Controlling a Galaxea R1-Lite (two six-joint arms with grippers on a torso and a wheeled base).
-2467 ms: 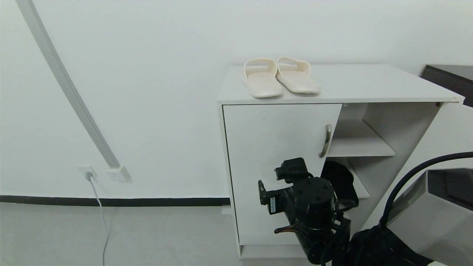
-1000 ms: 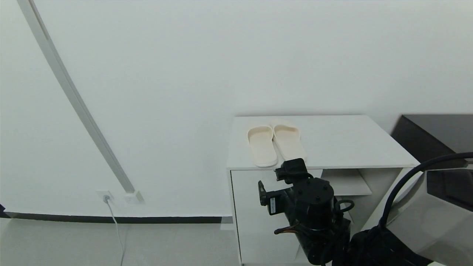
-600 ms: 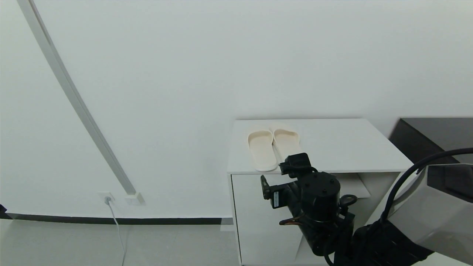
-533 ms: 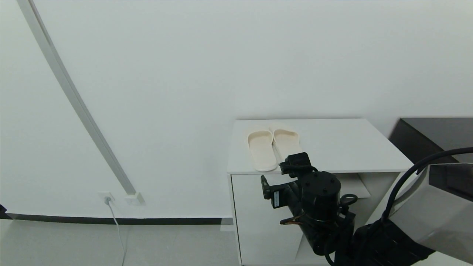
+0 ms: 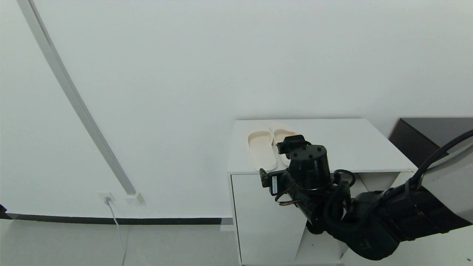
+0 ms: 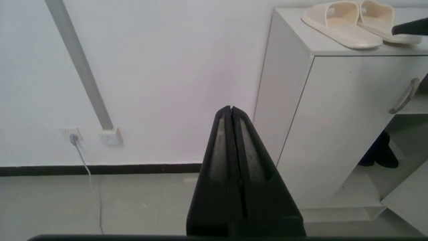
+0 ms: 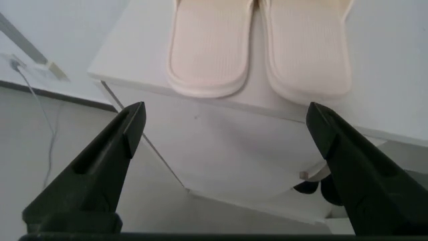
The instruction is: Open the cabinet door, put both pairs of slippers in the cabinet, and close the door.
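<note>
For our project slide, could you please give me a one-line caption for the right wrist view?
Open right pincer facing a pair of cream slippers on top of the white cabinet.

The black jointed right arm (image 5: 369,225) carries a light grey shell (image 5: 452,184) higher up. Its wrist is a black cylinder (image 5: 308,168) with small screws in the flat end and a small white label (image 5: 274,183) on a side bracket. Black cables (image 5: 330,205) and a thin brown wire (image 5: 285,202) loop beside it. The left gripper (image 6: 231,110) and the right gripper (image 7: 226,110) have matte black, wedge-shaped fingers (image 7: 100,167).
</note>
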